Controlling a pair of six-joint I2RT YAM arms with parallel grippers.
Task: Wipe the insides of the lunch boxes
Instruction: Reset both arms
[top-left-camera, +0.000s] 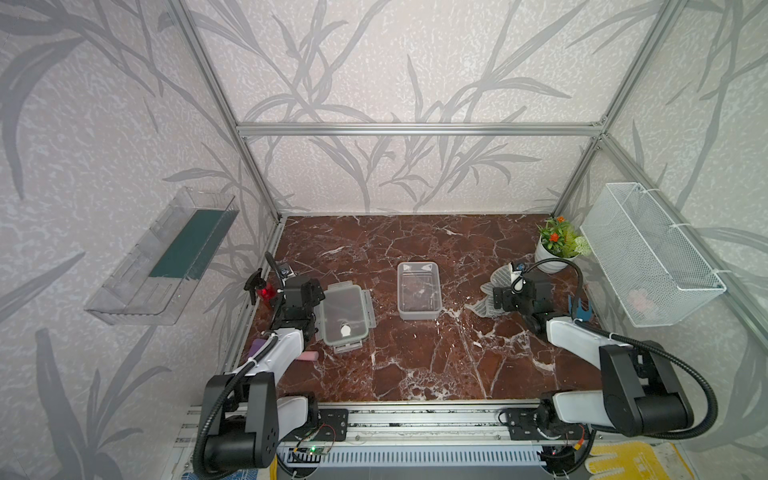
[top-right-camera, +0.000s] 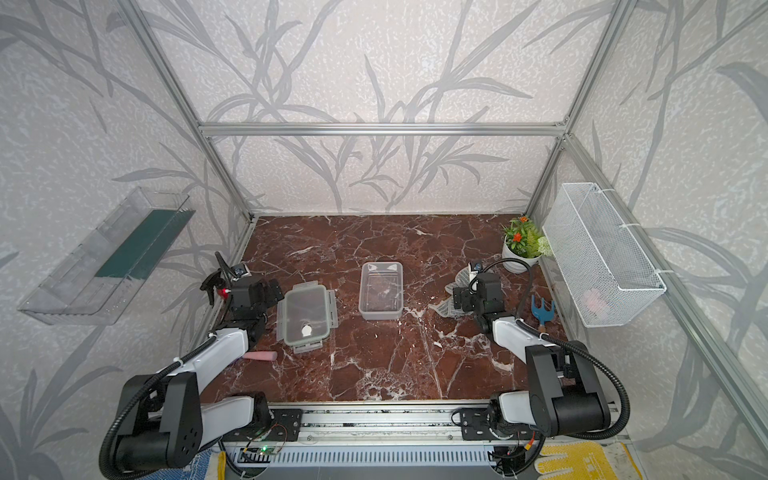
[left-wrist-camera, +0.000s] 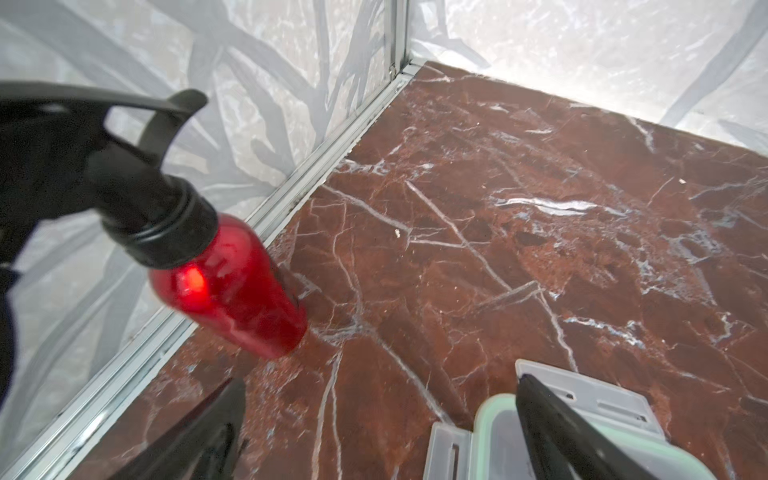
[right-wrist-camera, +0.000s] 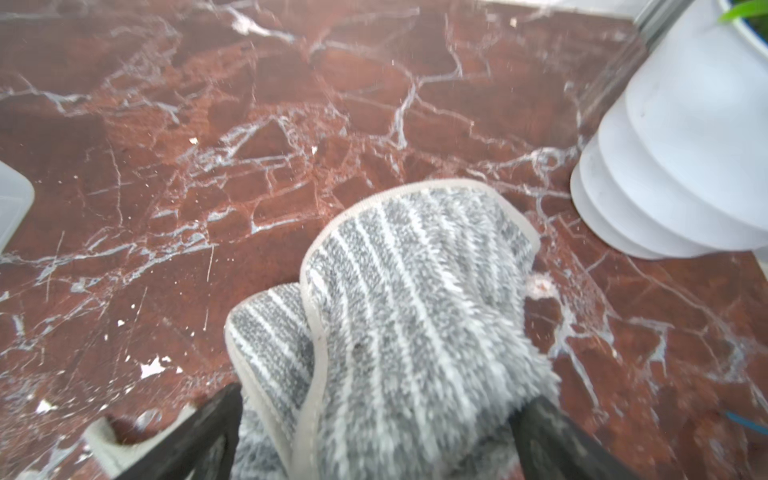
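The lunch box (top-left-camera: 418, 291) (top-right-camera: 381, 290), a translucent greyish tub, stands uncovered mid-table. Its clear lid (top-left-camera: 344, 318) (left-wrist-camera: 498, 440) with grey-green rim and white vent lies flat to its left. My left gripper (left-wrist-camera: 380, 380) (top-left-camera: 307, 291) is open and low between the lid and a red spray bottle (left-wrist-camera: 232, 291) (top-left-camera: 264, 291), with only bare marble and a corner of the lid between its fingers. Right of the tub, a crumpled grey-and-white striped cloth (right-wrist-camera: 415, 311) (top-left-camera: 488, 299) lies on the table. My right gripper (right-wrist-camera: 384, 392) is open, its fingers standing wide on either side of the cloth.
A white pot with a plant (top-left-camera: 550, 262) (right-wrist-camera: 673, 166) stands at the back right, and a blue garden fork (top-left-camera: 579, 309) lies by the right wall. A pink piece (top-left-camera: 309, 356) lies near the left arm. Wall-mounted are a wire basket (top-left-camera: 648, 253) and a clear tray (top-left-camera: 162, 257).
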